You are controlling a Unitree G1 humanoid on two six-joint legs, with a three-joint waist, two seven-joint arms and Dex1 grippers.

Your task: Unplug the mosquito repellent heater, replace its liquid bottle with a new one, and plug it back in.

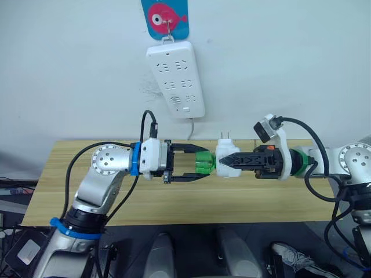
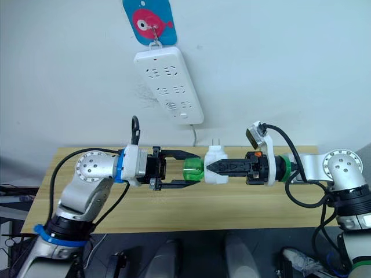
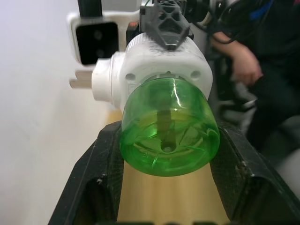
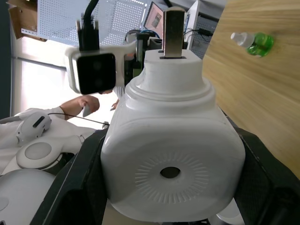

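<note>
On the far wall the white power strip (image 1: 174, 79) hangs free of any plug, and the mosquito repellent heater (image 1: 227, 159) is held in the air over the wooden table (image 1: 191, 200), clamped in the right gripper (image 1: 235, 161) with its prongs up. The step in hand looks like the bottle swap: the green bottle (image 1: 205, 163) sits in the heater between the left gripper (image 1: 195, 163) fingers, which flank it closely, though I cannot tell whether they grip. Next it likely needs a firm pinch and a twist; a second bottle (image 4: 253, 43) lies on the table.

Silver arms w/ black cables, blue bands, black tools.
</note>
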